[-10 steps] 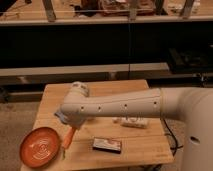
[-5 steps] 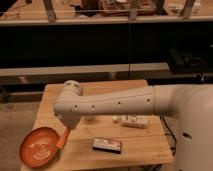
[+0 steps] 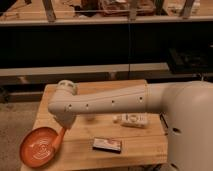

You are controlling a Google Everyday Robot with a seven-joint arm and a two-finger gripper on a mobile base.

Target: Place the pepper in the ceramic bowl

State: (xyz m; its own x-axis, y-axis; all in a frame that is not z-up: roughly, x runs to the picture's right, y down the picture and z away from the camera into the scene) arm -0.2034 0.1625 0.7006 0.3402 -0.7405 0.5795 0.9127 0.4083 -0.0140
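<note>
Orange and slim, the pepper (image 3: 60, 136) tapers like a small carrot and hangs steeply tilted, its lower end at the right-hand rim of the ceramic bowl (image 3: 31, 146) and its upper end hidden under my hand (image 3: 65, 126). That hand sits at the lower end of my arm (image 3: 105, 103), low over the left part of the desk (image 3: 135, 146), just beside the bowl; it is mostly concealed by the rounded joint (image 3: 65, 91) above it, and I cannot tell how its grip on the pepper stands. The bowl is a wide, shallow, round dish of orange-red glaze with pale swirl lines inside; it rests at the front left corner of the desk, overhanging the edge slightly, and only the pepper's tip reaches its rim. My arm is a smooth cream-white shell with a row of small dark dots along its side, crossing the desk from right to left. The desk is pale wood with a matte, planked surface. Near its front lies a dark flat rectangular box (image 3: 107, 145) with a light label, and behind that, nearer the right edge, a pale oblong packet (image 3: 130, 120) with printed markings, the two well apart from the bowl.
</note>
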